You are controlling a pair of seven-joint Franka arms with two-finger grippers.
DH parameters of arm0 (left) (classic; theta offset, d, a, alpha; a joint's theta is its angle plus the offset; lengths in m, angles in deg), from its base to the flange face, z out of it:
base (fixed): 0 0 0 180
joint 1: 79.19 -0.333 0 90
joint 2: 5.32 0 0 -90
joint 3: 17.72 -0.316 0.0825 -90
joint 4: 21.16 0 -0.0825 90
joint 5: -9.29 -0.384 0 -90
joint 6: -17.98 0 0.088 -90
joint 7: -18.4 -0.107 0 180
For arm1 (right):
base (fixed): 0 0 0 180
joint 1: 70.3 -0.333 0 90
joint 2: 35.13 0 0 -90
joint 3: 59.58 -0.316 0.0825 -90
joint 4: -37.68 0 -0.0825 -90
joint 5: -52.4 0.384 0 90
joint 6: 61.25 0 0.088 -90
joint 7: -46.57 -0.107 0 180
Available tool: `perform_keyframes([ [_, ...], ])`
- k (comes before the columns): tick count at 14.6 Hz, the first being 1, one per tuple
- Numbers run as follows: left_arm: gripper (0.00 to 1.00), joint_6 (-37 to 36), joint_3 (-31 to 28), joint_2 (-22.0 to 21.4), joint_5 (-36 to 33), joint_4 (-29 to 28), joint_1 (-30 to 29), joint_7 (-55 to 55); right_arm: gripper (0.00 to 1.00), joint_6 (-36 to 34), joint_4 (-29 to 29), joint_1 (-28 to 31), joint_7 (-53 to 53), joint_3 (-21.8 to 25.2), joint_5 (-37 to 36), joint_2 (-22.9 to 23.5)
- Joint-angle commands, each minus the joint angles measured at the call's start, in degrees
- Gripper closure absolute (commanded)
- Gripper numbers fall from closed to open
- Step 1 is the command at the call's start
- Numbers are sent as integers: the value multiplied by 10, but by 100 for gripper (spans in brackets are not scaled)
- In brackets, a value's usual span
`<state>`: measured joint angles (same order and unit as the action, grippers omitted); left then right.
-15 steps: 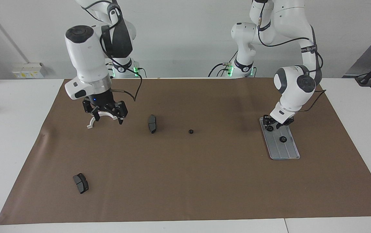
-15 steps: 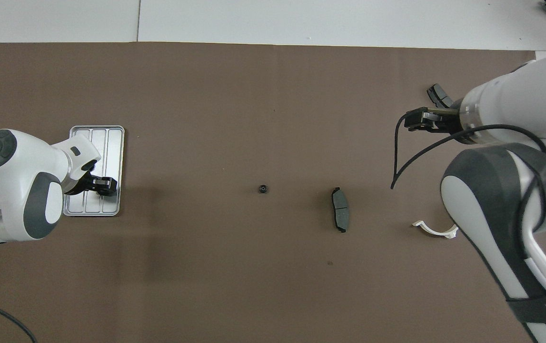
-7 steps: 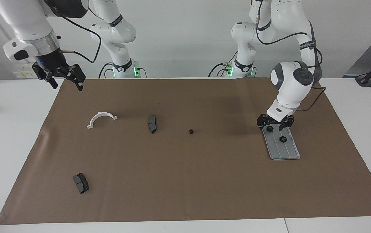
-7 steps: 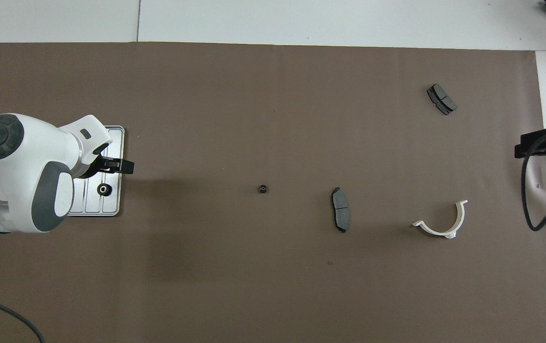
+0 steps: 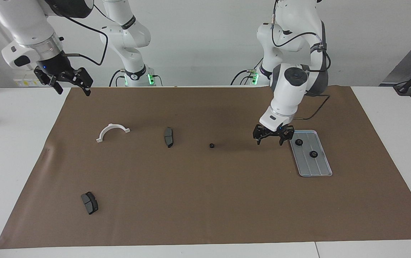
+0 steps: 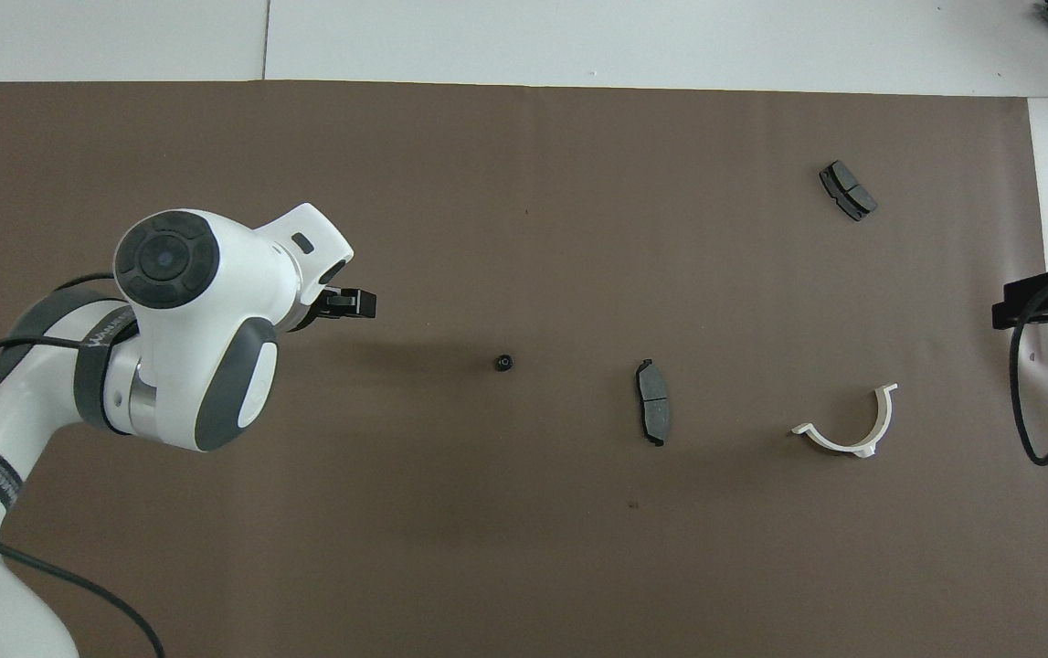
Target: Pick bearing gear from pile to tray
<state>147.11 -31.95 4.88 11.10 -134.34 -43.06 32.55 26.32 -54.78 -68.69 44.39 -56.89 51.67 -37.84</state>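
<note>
On mat [image 5: 205, 200], tray [image 5: 316, 166] w/ long axis running toward/away from robots.

**Table surface and what lies on it**

White table [image 5: 19, 150] covered across most of its top by a brown mat [image 5: 205, 200]. On the mat: silver tray [image 5: 316, 168] toward the left arm's end; one small black ring [image 5: 211, 146] near mid-mat; a dark grey curved pad [image 5: 168, 137] beside it, toward the right arm's end; a white half-ring bracket [image 5: 112, 131] further that way; a second grey pad [image 5: 89, 203] farther from the robots, well apart from the rest.
</note>
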Motion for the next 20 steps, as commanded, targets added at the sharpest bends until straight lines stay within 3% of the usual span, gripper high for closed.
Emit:
perform_keyframes([
  [1, 0, -26, -7, 56, 19, 65, 46, 49, 0, 4, -26, 0, -17, -7, -6, -21],
  [5, 0, -35, -8, 136, 43, 146, 103, 106, 0, 10, -25, -3, -19, -7, -8, -20],
  [7, 0, -27, -7, 156, 44, 152, 119, 125, 0, 10, -21, -3, -15, -6, 0, -20],
  [20, 0, 62, -6, 149, 65, 56, 178, 135, 0, 6, -21, -3, -13, -6, 0, -20],
])
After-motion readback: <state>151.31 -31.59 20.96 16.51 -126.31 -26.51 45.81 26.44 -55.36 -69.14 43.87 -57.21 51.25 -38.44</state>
